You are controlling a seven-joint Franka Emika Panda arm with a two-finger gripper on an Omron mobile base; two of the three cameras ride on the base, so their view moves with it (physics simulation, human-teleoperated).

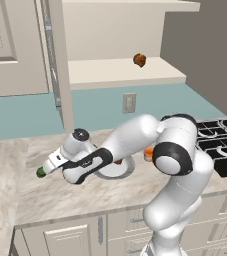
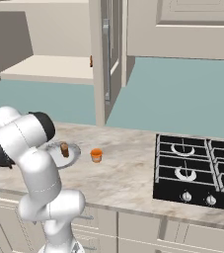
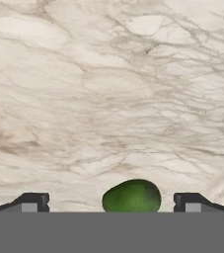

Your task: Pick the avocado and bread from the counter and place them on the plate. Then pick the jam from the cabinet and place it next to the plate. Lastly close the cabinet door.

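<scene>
The dark green avocado (image 3: 131, 196) lies on the marble counter (image 3: 108, 89) between the two fingertips of my open gripper (image 3: 111, 202). From the left base, the gripper (image 1: 44, 170) reaches low to the left, right at the avocado (image 1: 39, 173). The grey-rimmed plate (image 2: 73, 156) carries the tan-brown bread (image 2: 64, 149); my forearm covers part of the plate (image 1: 121, 173). A small orange jar, by its look the jam (image 2: 96, 155), stands on the counter just right of the plate, also seen as the jam (image 1: 148, 154). The upper cabinet (image 1: 120, 70) is open.
A round dark brown-orange lump (image 1: 139, 60) sits on the cabinet shelf. The open cabinet door (image 1: 60, 60) juts out over the counter, edge-on as the door (image 2: 106, 54). A black gas hob (image 2: 197, 168) fills the counter's right end. Drawer units run below.
</scene>
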